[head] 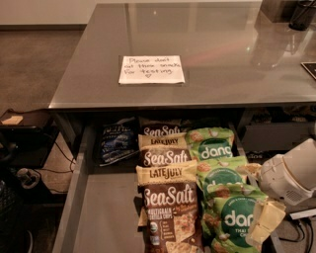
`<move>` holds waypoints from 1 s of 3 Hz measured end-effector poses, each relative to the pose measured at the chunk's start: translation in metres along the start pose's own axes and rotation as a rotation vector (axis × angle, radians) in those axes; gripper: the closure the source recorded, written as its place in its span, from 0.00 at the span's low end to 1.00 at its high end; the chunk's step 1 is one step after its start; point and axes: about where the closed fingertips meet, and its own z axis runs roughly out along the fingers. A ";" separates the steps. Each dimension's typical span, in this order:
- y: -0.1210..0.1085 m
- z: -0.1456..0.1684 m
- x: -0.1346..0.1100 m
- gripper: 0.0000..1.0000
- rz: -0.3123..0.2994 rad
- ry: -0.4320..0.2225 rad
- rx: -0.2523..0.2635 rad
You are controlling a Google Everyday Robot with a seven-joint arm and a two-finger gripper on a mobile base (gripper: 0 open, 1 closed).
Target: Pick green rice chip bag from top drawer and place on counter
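Note:
Three light green rice chip bags lie in a row at the right of the open top drawer: back, middle, front. My gripper comes in from the right on a white arm. It is open, with one cream finger over the front bag's right edge and the other by the middle bag's right edge. It holds nothing. The glossy grey counter lies above the drawer and bears a white handwritten note.
Brown-and-tan Sea Salt bags fill the drawer's middle row. A dark blue bag lies at the back left, and the drawer's left part is bare metal. Dark objects stand on the counter's far right. Cables and clutter sit on the floor at left.

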 end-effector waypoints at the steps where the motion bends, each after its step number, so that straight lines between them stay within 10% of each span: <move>1: 0.003 0.012 0.004 0.00 -0.001 0.013 -0.028; 3: 0.008 0.020 0.005 0.41 -0.004 0.022 -0.048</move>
